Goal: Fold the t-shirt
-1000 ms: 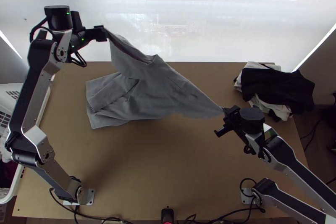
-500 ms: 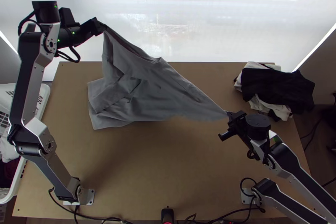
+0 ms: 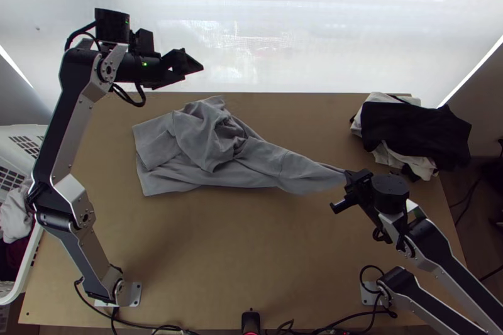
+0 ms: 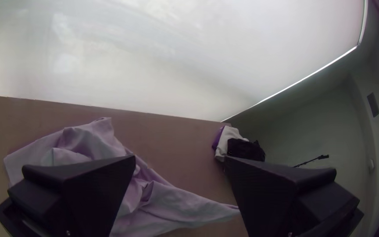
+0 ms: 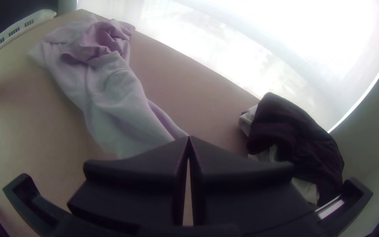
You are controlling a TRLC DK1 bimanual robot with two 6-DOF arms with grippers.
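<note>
The grey t-shirt lies bunched at the table's left and middle, its right part drawn out to a point. My left gripper is above the far table edge, beyond the cloth; in the left wrist view the left gripper is open with nothing between its fingers, the t-shirt below. My right gripper is shut on the drawn-out tip of the shirt, right of the table's middle. In the right wrist view the right gripper has its fingertips together at the end of the t-shirt.
A pile of black and white clothes lies at the table's far right corner. At the left edge stands a white basket with cloth inside. Behind the table hangs a bright white screen. Cables run along the near edge.
My left gripper has opened and let go of the lifted shirt part, which has dropped into a bunch; that arm has shifted right. The right gripper has moved slightly right and nearer, holding the cloth.
</note>
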